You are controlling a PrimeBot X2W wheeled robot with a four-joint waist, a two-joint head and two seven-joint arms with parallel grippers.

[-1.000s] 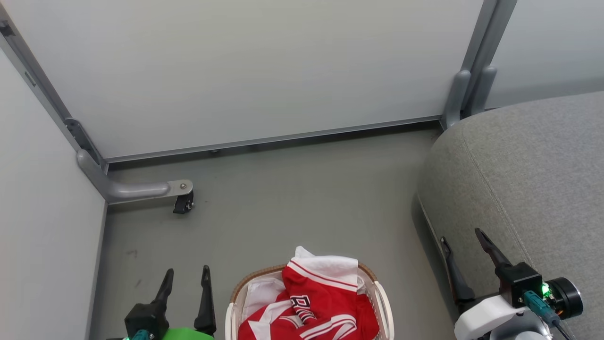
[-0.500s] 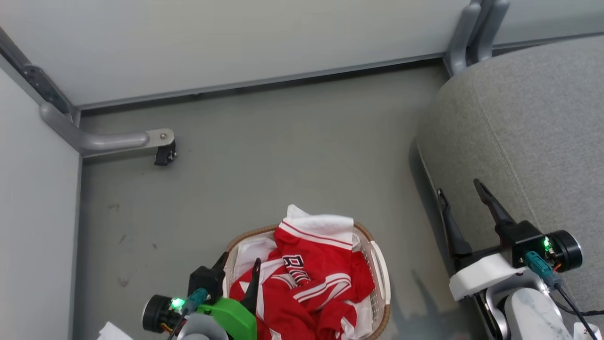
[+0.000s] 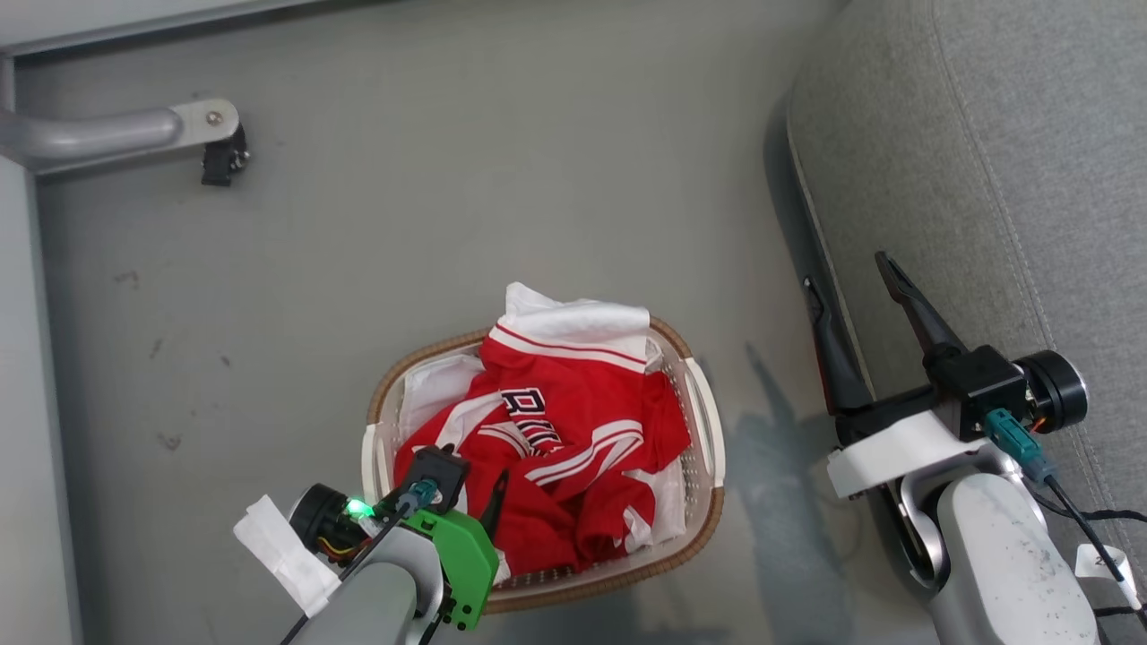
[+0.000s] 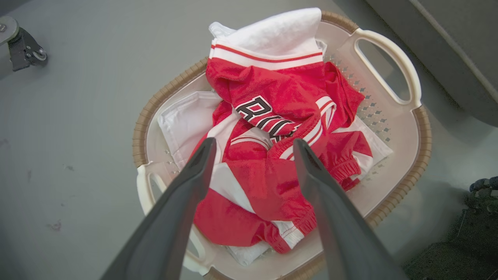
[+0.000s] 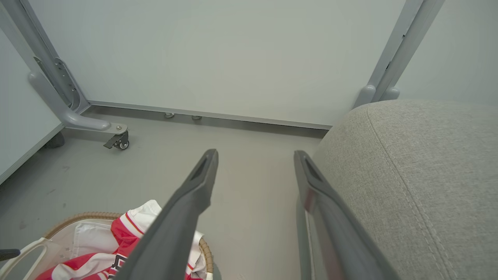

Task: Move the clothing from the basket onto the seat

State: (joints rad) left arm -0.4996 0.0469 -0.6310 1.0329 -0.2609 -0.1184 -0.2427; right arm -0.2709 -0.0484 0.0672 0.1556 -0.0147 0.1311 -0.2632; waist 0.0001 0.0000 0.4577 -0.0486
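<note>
The basket [image 3: 710, 421] stands on the floor [image 3: 466, 206] near the seat [image 3: 1004, 143], with only a strip of bare floor between them. That looks like a sensible arrangement, as the carry is short. All of the clothing [image 3: 556, 448] lies heaped inside the basket on a white liner [image 4: 186, 120], and one white-banded hem rises over the far rim. I see none of it on the seat, so I'd say the job is barely begun.

The left fingers [image 4: 183, 194] are spread wide and hold nothing. They point down over the near end of the basket, one on each side of a raised red fold with a gathered hem. My guess is that they are aiming at that ridge because slippery cloth is easier to pinch where it bunches.

The right fingers [image 5: 183, 217] are also spread and empty. They are held up along the seat's edge, clear of the basket, probably to keep out of the left arm's way.

The red cloth has black block letters edged in white. A fold hides most of them. The first looks like an R, perhaps followed by a U, but I cannot make out a word. A small white tag [image 3: 1100, 566] hangs on the cable by the right arm, too small to read.
</note>
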